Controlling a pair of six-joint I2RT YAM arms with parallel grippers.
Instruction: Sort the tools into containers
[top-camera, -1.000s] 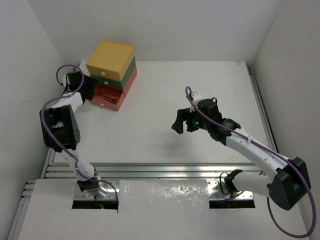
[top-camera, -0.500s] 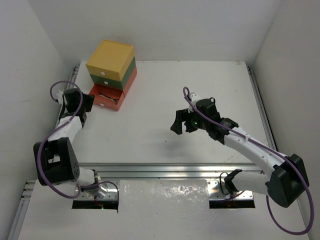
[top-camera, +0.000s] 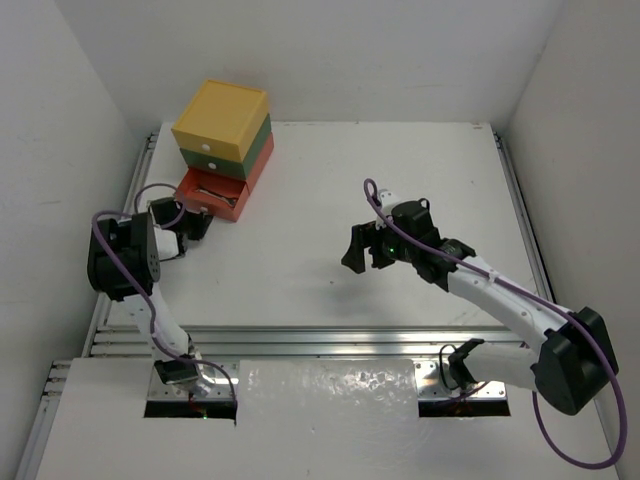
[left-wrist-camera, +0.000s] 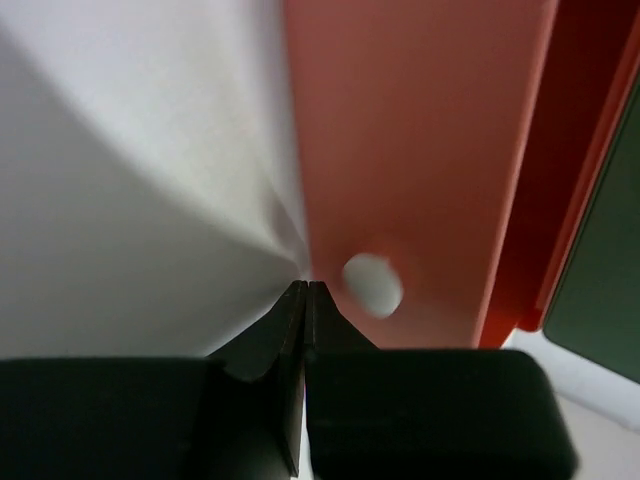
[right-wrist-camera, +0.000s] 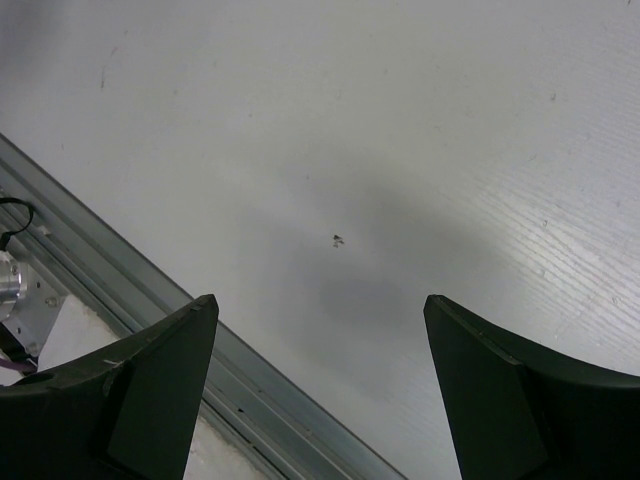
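Observation:
The containers stand stacked at the table's back left: a yellow drawer (top-camera: 222, 118) on top, a dark green drawer (top-camera: 255, 150) under it and a red-orange drawer (top-camera: 238, 204) at the bottom, pulled partly out. A thin grey tool lies inside the red-orange one. My left gripper (top-camera: 200, 221) is at that drawer's front, shut on nothing. In the left wrist view its tips (left-wrist-camera: 307, 286) meet just left of the white knob (left-wrist-camera: 373, 284) on the red-orange front (left-wrist-camera: 420, 150). My right gripper (top-camera: 363, 250) hangs open over bare table (right-wrist-camera: 340, 130), nothing between its fingers (right-wrist-camera: 170, 380).
A metal rail (right-wrist-camera: 110, 255) runs along the table's near edge below the right gripper. White walls close in the table on the left, back and right. The green drawer's side (left-wrist-camera: 605, 260) shows at the right edge of the left wrist view.
My left arm has swung from beside the drawers down to the red-orange drawer's front, and its jaws have closed. The right arm has barely moved.

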